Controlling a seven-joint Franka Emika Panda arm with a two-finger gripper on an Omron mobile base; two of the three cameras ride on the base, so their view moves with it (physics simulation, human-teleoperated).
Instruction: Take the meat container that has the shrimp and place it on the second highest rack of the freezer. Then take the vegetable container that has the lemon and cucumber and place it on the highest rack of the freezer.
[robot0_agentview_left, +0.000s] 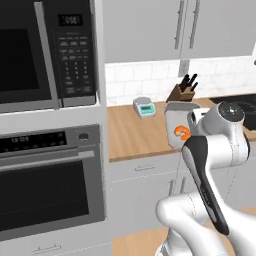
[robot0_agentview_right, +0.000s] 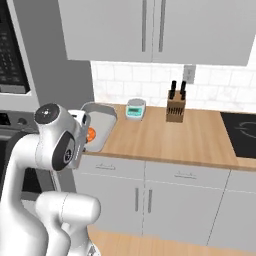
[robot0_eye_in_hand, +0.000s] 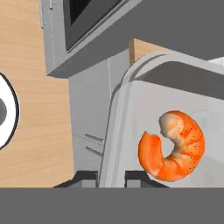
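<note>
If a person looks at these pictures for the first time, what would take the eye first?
Probably the orange shrimp, curled in a pale grey container that the gripper holds by its rim, tilted up beside the white arm. Behind it runs a wooden counter with a knife block and a small kitchen scale near the tiled wall. On the left stand a black oven and the microwave above it.

The white arm rises from the base, bends at a dark-jointed elbow and reaches forward with its wrist at counter height. The gripper (robot0_eye_in_hand: 111, 177) is closed, its two dark fingertips (robot0_eye_in_hand: 87, 177) pinching the rim of the meat container (robot0_eye_in_hand: 114, 109), held lifted and tilted
</note>
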